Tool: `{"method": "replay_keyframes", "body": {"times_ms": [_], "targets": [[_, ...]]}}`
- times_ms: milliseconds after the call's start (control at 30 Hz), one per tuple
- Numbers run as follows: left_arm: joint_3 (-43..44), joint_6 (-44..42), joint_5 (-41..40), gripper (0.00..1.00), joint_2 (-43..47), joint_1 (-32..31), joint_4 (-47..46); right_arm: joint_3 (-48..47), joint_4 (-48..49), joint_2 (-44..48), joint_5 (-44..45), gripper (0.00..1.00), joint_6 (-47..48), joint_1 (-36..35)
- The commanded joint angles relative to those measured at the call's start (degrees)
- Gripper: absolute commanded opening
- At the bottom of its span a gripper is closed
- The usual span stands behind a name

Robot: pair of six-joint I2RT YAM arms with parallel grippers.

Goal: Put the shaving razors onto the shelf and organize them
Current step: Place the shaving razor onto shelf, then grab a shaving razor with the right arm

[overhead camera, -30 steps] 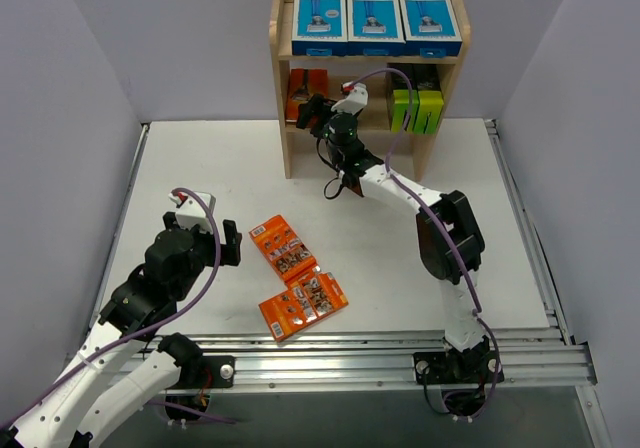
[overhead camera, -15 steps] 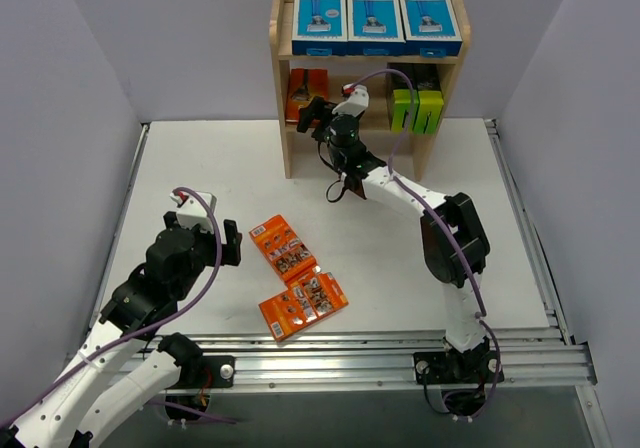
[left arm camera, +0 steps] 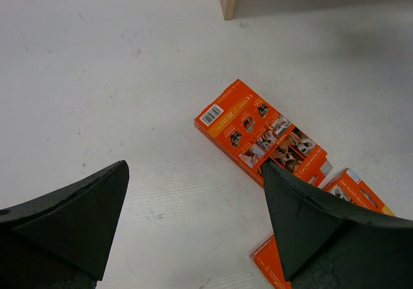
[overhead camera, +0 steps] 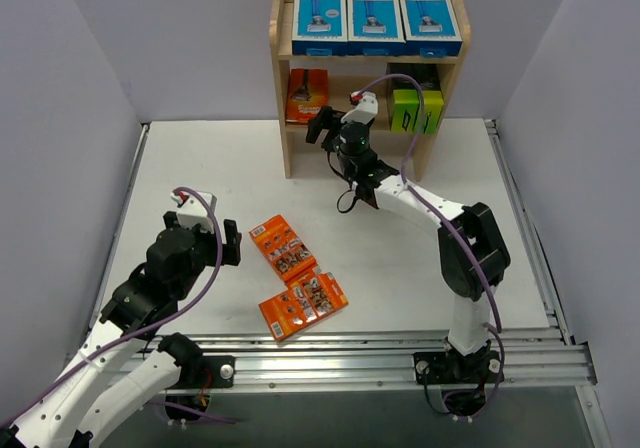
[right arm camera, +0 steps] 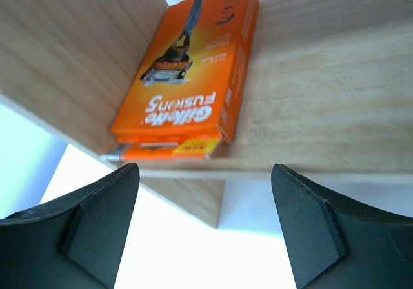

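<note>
Since one second ago the right gripper [overhead camera: 322,128] has come back out of the shelf [overhead camera: 280,98], and the orange pack [overhead camera: 308,92] that it hid then is now free to see. In the right wrist view this gripper [right arm camera: 203,173] is wide open and empty; its two black fingers [right arm camera: 97,224] touch nothing. Straight ahead of them, apart from them, the orange pack [right arm camera: 187,76] stands on the middle board of the shelf [right arm camera: 310,76], close against the side panel, with a razor picture and the words "Gillette Fusion5" on its face. Only this view lets me read that print. Above the gripper, on the top tier, three blue-and-white boxes [overhead camera: 373,18] stand in a row; to its right, on the middle tier, are the black-and-green boxes [overhead camera: 418,110]. The left gripper [left arm camera: 193,166] is also open and holds nothing, above the table [overhead camera: 200,168]. Just ahead of it two loose orange packs [left arm camera: 258,134] lie flat, and its view shows the barcode on the nearest one.
</note>
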State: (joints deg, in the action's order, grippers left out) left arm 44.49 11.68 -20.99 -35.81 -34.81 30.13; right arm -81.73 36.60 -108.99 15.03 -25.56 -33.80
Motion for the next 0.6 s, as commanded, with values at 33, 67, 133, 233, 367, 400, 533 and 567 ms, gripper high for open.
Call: {"method": "replay_keyframes", "body": {"times_ms": [33,67,133,233,367,400,533,567], "targets": [[0.51,-0.7,-1.42,0.94,0.13,0.09,-2.18,3.94,0.93,7.38,-0.96,0.78,1.92,-0.3],[0.51,-0.7,-1.42,0.94,0.13,0.18,-2.18,6.21,1.1,9.22,-1.05,0.78,2.09,-0.56],[0.6,-0.7,-1.68,0.94,-0.05,0.35,-2.09,8.77,1.37,12.11,-1.31,0.78,2.27,-0.83],[0.6,-0.78,-2.29,0.94,-0.22,0.53,-1.83,14.48,1.55,14.76,-1.84,0.77,2.1,-2.23],[0.69,-0.87,-4.05,0.94,-0.05,1.06,-1.74,22.48,2.51,19.07,-0.01,0.77,3.06,-7.49],[0.6,-0.87,-4.32,0.94,0.21,1.41,-1.74,25.45,2.6,19.51,0.26,0.77,3.15,-10.03],[0.33,-0.96,-5.02,0.94,0.39,2.29,-1.92,32.49,3.3,22.41,1.23,0.77,0.78,-14.96],[0.51,-0.96,-4.94,0.94,0.22,2.37,-1.92,33.99,4.09,22.85,1.32,0.76,0.08,-15.76]]}}
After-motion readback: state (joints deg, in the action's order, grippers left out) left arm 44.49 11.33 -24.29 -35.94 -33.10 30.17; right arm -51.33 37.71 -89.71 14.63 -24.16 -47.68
